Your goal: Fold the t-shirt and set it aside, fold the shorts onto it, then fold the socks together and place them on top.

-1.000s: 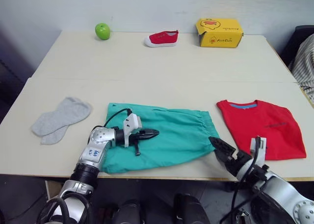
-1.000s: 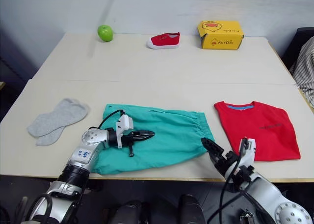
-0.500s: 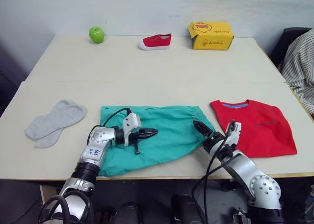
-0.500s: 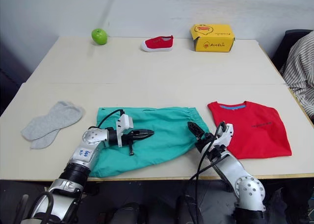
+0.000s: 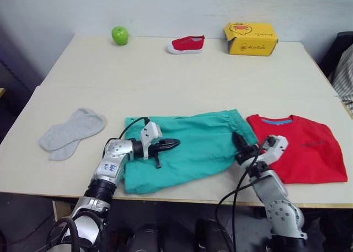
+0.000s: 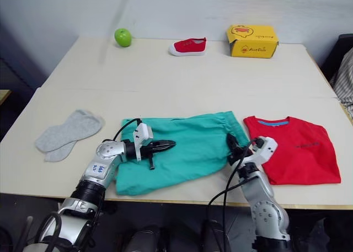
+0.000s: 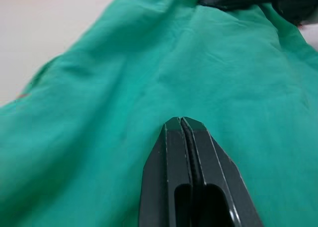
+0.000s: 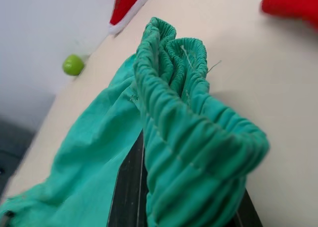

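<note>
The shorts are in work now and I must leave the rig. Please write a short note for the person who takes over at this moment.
Left pincer: shut, empty, fingers resting on the middle of the shorts.
Right pincer: shut on the shorts' gathered waistband, at the edge nearest the t-shirt; the band is bunched and lifted off the table.
T-shirt: folded, lying flat on the robot's right side. This step looks done.
Shorts: in the middle near the front edge, folded once lengthwise, next fold still to come, not yet on the t-shirt.
Socks: on the robot's left, overlapping, untouched.
Left: fold the shorts onto the t-shirt, then fold the socks and place them on top.
</note>
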Robot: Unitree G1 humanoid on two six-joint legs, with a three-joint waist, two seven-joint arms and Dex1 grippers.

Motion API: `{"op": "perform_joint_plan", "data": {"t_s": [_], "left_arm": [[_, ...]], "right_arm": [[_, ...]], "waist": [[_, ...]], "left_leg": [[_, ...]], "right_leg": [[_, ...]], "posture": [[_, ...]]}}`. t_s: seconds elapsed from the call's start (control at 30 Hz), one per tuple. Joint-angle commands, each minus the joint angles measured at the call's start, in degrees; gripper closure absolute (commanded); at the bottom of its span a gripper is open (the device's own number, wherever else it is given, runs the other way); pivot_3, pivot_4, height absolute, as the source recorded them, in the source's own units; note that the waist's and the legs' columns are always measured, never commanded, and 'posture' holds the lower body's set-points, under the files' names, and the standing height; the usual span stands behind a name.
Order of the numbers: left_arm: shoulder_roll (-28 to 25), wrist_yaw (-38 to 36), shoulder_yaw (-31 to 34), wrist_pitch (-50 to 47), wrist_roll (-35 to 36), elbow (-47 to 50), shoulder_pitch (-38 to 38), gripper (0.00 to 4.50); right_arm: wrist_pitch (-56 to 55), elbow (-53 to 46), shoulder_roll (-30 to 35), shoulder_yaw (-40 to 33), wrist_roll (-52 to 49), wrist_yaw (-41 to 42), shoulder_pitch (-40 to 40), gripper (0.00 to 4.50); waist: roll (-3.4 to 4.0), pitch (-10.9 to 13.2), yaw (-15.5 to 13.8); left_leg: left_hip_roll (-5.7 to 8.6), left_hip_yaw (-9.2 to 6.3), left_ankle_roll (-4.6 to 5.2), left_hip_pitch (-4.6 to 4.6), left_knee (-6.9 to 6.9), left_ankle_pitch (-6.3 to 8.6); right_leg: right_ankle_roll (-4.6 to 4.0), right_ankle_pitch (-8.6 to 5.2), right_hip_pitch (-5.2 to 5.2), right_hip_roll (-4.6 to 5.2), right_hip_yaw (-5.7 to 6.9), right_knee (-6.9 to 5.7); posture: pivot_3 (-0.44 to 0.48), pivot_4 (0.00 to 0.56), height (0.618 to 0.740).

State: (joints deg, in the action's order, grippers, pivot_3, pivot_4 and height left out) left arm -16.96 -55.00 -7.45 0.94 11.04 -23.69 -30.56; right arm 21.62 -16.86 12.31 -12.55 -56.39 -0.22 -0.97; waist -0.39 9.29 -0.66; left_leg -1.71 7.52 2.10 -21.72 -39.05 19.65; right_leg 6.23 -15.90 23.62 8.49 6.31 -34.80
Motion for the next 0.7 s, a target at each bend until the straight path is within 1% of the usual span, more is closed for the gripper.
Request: {"op": "perform_joint_plan", "data": {"t_s": [0.03,0.1,0.23,0.3,0.37,0.47,0.53,0.63,0.67,0.7], "left_arm": [[2.6,1.3,-1.6,-1.0,-0.2,3.2,-1.0,4.5],[4.1,2.4,-2.4,-1.1,-1.1,3.0,-0.9,4.5],[6.2,4.5,-3.2,-1.5,-1.9,2.9,-0.7,4.5],[6.4,5.4,-3.4,-1.6,-2.6,2.8,-0.8,4.5],[6.3,6.8,-3.2,-1.7,-3.2,2.5,-1.1,4.5],[5.6,10.2,-1.1,-3.5,-3.4,2.9,-1.7,4.5],[4.5,10.6,-0.3,-4.2,-3.2,3.6,-1.5,4.5],[2.6,10.3,-0.5,-4.6,-3.7,4.4,-0.7,4.5],[1.8,11.0,-0.2,-4.9,-4.1,4.7,-0.2,4.5],[1.3,11.5,0.0,-5.3,-4.2,5.1,0.1,4.5]], "right_arm": [[-0.2,-8.2,4.4,-6.4,1.1,0.0,-2.0,4.43],[1.1,-11.0,7.6,-9.1,1.0,-0.3,-3.4,4.43],[4.3,-15.2,13.5,-14.0,0.6,-2.3,-4.7,4.43],[5.9,-17.5,17.1,-13.7,3.9,-2.6,-4.2,4.43],[5.8,-20.0,19.4,-11.3,8.2,-1.9,-2.7,4.43],[6.9,-24.8,20.4,-2.8,14.8,-2.2,1.3,4.43],[8.9,-26.2,19.3,6.1,20.7,-3.2,3.5,4.43],[10.4,-25.2,15.6,16.8,27.9,-4.8,6.1,4.43],[9.8,-23.5,13.3,21.6,31.8,-5.6,7.2,4.43],[9.5,-22.4,11.6,24.7,34.7,-6.1,7.8,4.43]], "waist": [[0.14,0.1,-0.1],[0.25,0.1,-0.2],[0.31,0.2,-0.1],[0.37,0.3,-0.1],[0.39,0.3,-0.1],[0.4,0.3,0.4],[0.38,0.3,0.7],[0.38,0.3,0.7],[0.39,0.3,0.8],[0.38,0.3,0.8]], "left_leg": [[0.02,0.05,0.05,-0.08,-0.01,0.02],[0.07,0.13,0.17,-0.19,-0.02,0.05],[0.04,0.22,0.31,-0.42,-0.04,0.12],[0.02,0.27,0.35,-0.43,-0.05,0.1],[0.02,0.29,0.4,-0.43,-0.05,0.07],[-0.02,0.29,0.36,-0.37,-0.06,0.04],[-0.05,0.23,0.31,-0.36,-0.06,0.0],[-0.08,0.08,0.09,-0.37,-0.06,-0.13],[-0.06,0.09,0.1,-0.41,-0.06,-0.17],[-0.04,0.09,0.11,-0.43,-0.06,-0.21]], "right_leg": [[0.11,0.06,0.02,-0.05,0.06,0.05],[0.24,0.13,0.06,-0.26,0.37,0.2],[0.56,0.3,0.06,-0.47,0.42,0.75],[0.63,0.34,0.06,-0.49,0.38,0.85],[0.66,0.36,0.06,-0.47,0.35,0.86],[0.66,0.36,0.1,-0.47,0.3,0.92],[0.64,0.36,0.12,-0.45,0.34,0.84],[0.55,0.33,0.13,-0.47,0.46,0.73],[0.54,0.32,0.18,-0.45,0.47,0.68],[0.54,0.33,0.18,-0.44,0.47,0.55]], "posture": [[0.0,0.15,0.74],[0.0,0.15,0.74],[0.0,0.15,0.74],[0.0,0.15,0.74],[0.0,0.15,0.74],[0.0,0.15,0.74],[0.0,0.15,0.74],[0.0,0.15,0.74],[0.0,0.15,0.74],[0.0,0.15,0.74]]}}
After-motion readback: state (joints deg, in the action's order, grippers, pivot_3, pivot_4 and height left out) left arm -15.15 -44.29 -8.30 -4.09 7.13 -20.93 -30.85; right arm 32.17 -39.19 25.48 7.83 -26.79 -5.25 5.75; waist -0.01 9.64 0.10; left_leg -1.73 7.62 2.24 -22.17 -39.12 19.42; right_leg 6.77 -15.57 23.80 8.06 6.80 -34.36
